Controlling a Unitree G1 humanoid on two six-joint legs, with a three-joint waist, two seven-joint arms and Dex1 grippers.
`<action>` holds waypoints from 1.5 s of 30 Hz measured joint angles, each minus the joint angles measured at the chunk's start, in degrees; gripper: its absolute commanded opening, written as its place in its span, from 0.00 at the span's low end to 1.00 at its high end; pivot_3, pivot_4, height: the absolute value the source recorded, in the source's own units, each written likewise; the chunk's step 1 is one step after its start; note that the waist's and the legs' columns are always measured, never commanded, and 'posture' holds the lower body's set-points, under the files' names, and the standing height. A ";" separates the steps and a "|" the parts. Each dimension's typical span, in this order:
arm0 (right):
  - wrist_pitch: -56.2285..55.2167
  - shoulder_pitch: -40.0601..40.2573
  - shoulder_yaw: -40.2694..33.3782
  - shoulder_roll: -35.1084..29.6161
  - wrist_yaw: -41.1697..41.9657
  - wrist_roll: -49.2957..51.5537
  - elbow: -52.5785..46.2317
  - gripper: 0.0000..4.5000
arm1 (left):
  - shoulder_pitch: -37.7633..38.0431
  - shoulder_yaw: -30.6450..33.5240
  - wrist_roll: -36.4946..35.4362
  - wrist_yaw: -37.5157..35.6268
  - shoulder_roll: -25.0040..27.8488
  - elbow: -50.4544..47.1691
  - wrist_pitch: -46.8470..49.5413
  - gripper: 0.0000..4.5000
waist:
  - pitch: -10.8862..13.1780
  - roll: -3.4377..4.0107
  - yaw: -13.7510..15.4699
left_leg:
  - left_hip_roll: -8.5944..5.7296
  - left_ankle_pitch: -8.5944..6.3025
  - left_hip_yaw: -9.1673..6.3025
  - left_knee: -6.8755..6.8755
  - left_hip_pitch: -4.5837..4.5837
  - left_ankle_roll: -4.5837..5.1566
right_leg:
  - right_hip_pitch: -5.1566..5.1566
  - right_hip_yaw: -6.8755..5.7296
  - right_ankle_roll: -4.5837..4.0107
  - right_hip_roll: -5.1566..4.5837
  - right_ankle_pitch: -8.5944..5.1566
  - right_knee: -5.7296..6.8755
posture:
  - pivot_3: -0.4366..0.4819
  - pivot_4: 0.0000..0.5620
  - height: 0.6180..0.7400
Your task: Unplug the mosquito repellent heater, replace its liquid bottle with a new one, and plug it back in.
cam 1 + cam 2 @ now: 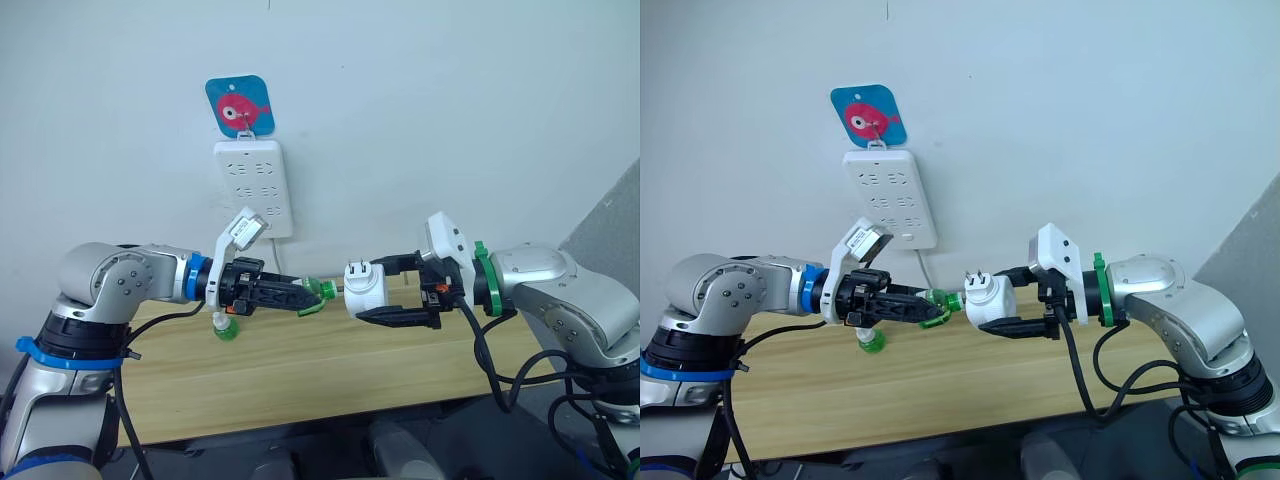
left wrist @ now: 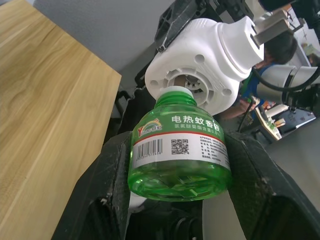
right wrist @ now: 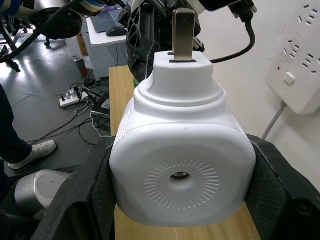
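Now green liquid bottle point(image 2: 180, 150) neck at heater point(image 2: 205, 60) socket; second bottle point(image 1: 226, 328) on table point(image 1: 300, 380).

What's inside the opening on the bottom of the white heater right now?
The green bottle, held by the left pincer, has its neck at the heater socket. The tip inside is hidden.

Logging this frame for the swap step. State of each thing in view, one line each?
mosquito repellent heater: unplugged, clamped in right gripper, prongs up.
green bottle: held by left gripper, neck at the heater's socket; seated or not, cannot tell.
second green bottle: standing on the wooden table.
power strip: on wall, sockets empty.
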 measured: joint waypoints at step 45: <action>5.30 -7.36 9.86 5.83 -10.84 -37.73 64.93 1.00 | 28.70 -4.33 38.52 2.31 -9.04 -9.44 -73.61 0.50 | 4.00 -0.66 3.24 | -0.06 -0.01 0.58 0.05 0.08 0.01 | -0.05 0.46 0.09 -0.20 0.12 0.03 | 0.40 0.29 1.00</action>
